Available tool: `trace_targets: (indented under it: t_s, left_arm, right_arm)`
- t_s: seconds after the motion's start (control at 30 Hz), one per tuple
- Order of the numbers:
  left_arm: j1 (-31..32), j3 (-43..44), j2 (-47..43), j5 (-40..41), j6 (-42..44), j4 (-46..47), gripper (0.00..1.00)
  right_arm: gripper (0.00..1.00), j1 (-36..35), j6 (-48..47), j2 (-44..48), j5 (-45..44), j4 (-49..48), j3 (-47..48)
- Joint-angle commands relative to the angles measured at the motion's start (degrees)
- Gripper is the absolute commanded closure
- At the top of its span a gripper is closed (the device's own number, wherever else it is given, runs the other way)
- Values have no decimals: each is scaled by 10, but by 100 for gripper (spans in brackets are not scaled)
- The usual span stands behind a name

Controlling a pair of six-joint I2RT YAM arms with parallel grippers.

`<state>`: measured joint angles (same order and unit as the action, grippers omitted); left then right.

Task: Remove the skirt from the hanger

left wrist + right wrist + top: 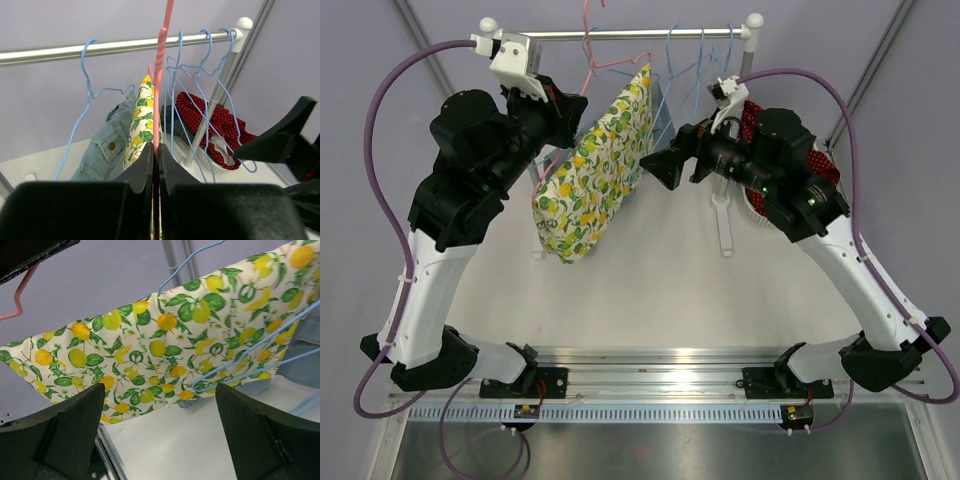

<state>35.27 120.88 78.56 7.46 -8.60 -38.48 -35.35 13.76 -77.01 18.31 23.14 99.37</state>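
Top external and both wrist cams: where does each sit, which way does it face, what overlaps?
Top external: above, behind the bases, looking down on the rail; both arms show.
Left wrist: looks up along the shut left gripper clamping the pink hanger.
Right wrist: looks between the open right gripper fingers at the skirt.
Shared: all three see the skirt.

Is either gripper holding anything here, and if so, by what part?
The left gripper is shut on the pink hanger, pinching its wire below the hook. The right gripper is open by the lemon-print skirt, holding nothing.
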Motion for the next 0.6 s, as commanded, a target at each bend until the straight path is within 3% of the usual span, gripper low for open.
trace_targets:
  t_s: [0.0, 0.23, 0.53, 0.57]
  left_arm:
    - [8, -10, -17, 11, -12, 54, 100]
    - [23, -48, -38, 7, -33, 82, 100]
    - [27, -57, -57, -4, -48, 88, 100]
    - [27, -58, -61, -3, -47, 85, 100]
  right_arm:
    - [1, -53, -18, -21, -76, -21, 7]
    - [0, -151, -30, -103, -154, -49, 47]
    - [1, -161, -25, -147, -201, -92, 46]
    - [10, -162, -22, -146, -202, -96, 43]
